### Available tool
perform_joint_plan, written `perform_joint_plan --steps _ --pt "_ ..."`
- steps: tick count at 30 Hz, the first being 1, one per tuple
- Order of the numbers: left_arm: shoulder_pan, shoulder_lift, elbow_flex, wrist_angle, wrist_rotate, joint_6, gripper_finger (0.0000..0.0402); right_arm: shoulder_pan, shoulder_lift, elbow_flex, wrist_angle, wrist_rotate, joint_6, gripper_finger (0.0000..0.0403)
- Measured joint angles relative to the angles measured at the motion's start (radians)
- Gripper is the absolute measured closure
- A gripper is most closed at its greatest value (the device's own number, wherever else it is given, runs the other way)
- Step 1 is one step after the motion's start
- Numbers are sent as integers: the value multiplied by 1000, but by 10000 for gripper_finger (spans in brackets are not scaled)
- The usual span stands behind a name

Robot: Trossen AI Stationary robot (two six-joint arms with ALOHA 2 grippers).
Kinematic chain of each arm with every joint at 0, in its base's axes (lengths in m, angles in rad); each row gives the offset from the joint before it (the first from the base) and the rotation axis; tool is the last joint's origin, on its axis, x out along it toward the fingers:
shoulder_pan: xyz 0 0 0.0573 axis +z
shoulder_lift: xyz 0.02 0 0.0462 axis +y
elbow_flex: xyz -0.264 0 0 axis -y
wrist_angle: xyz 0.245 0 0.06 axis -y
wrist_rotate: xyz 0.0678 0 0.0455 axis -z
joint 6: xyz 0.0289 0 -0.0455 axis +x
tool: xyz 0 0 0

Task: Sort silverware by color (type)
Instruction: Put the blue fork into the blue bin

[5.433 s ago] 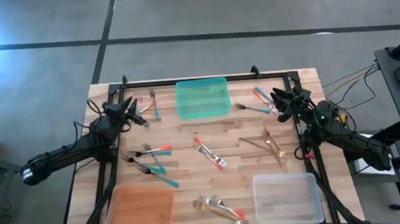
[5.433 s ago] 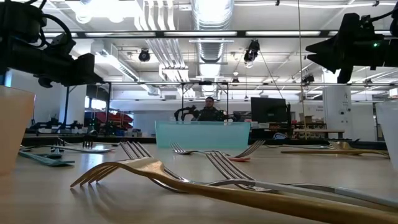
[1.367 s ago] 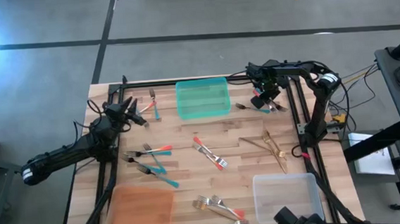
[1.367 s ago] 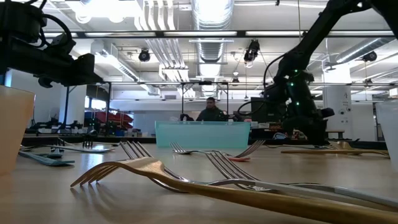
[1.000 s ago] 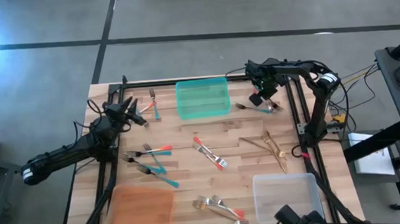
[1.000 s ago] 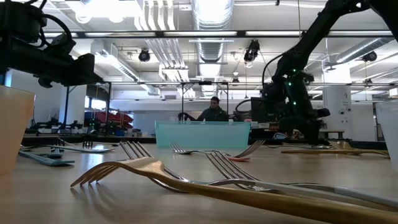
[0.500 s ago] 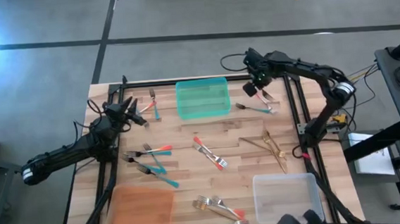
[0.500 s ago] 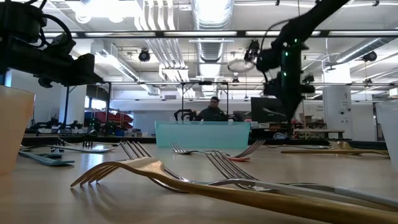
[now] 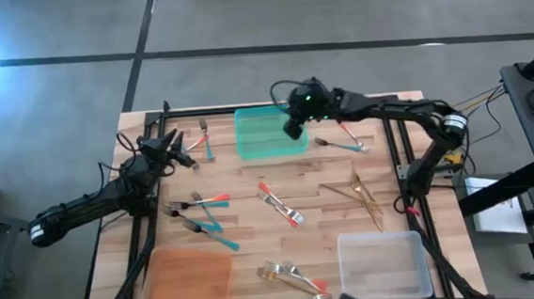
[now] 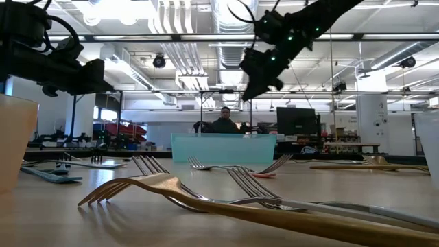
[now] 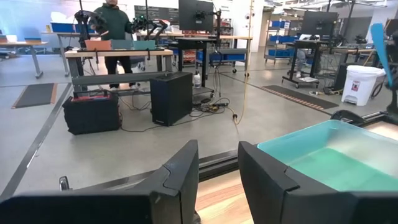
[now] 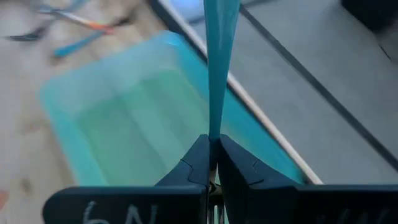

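Note:
My right gripper hangs above the right part of the teal tray, shut on a teal-handled piece of silverware. That handle also shows in the left wrist view. My left gripper waits at the table's far left, open, nothing between its fingers. The other silverware lies flat on the wood: teal-handled forks, red-handled ones, gold ones and a mixed heap near the front edge. My right gripper pinches the teal handle between its two fingertips. The handle runs on forward past the tips, in line with the fingers; its metal end is hidden. The fingers slant down from the table's right. The piece is lifted clear, over the teal tray.
An orange tray sits at the near left and a clear tray at the near right. A teal-handled fork and a red-handled piece lie right of the teal tray. A black frame rims the table.
My right gripper, shut on the teal-handled piece, has risen from the table's far right and swung left to above the teal tray, tipping from pointing steeply down toward a shallower slant. The piece has come up clear of the table.

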Motion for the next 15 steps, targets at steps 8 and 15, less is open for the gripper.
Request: perform_joint_plan --steps 8,15 --pt "0 0 0 0 0 0 304 42 138 8 51 11 -69 385" --pt "0 1 0 0 0 0 304 40 122 57 13 11 -45 341"
